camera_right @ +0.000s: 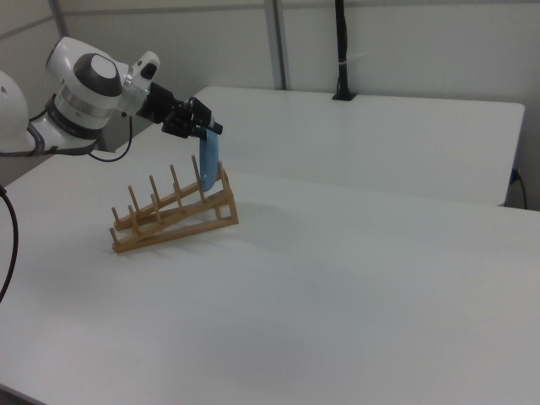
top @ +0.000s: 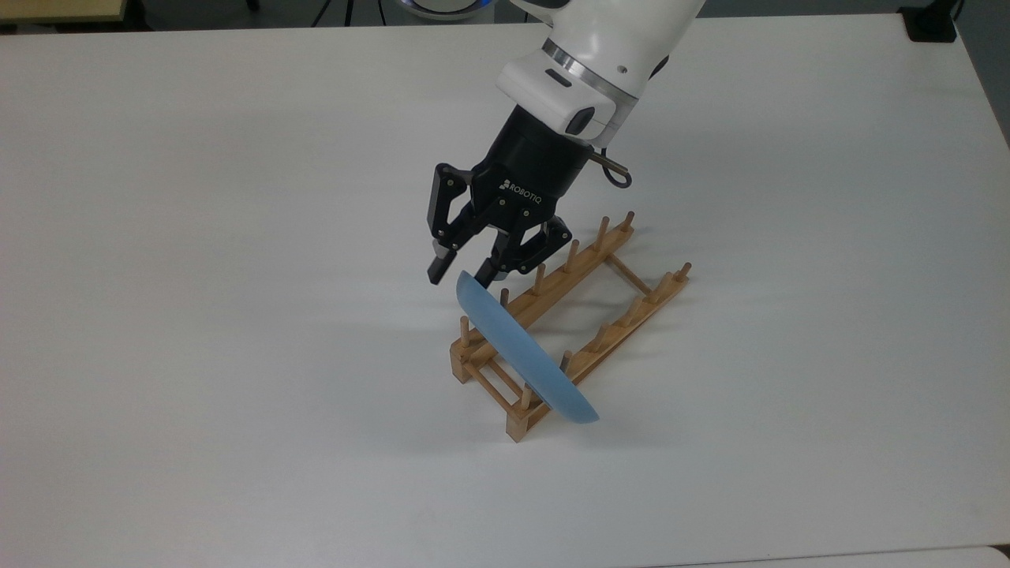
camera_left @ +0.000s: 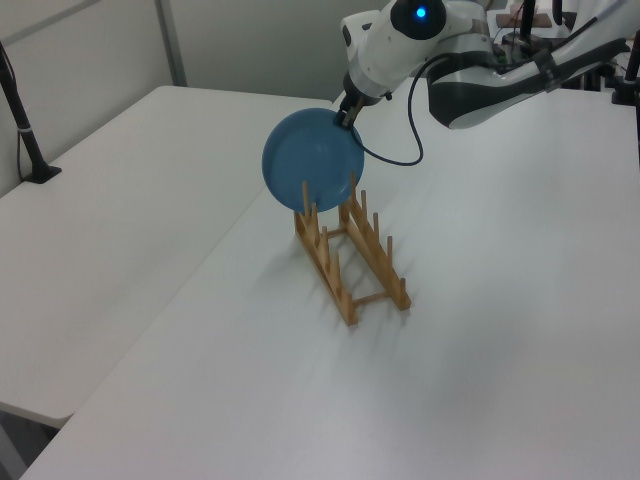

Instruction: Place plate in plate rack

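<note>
The light-blue plate point(top: 521, 355) stands on edge in the near end of the wooden plate rack point(top: 623, 315), held between the end pegs and leaning a little. My gripper point(top: 460, 274) hovers at the plate's upper rim, open, one finger on each side of the rim with a gap showing. In the left view the plate point(camera_left: 310, 160) faces the camera above the rack point(camera_left: 375, 270), with the gripper point(camera_left: 345, 115) at its top right edge. The right view has the plate point(camera_right: 207, 160) edge-on at the rack's point(camera_right: 169, 221) right end, under the gripper point(camera_right: 207, 128).
The rack lies on a wide white table point(top: 197, 315). A black clamp base point(top: 931, 24) sits at the top view's top right corner. In the left view a second table point(camera_left: 100, 230) adjoins on the left, with a black pole point(camera_left: 25, 130) on it.
</note>
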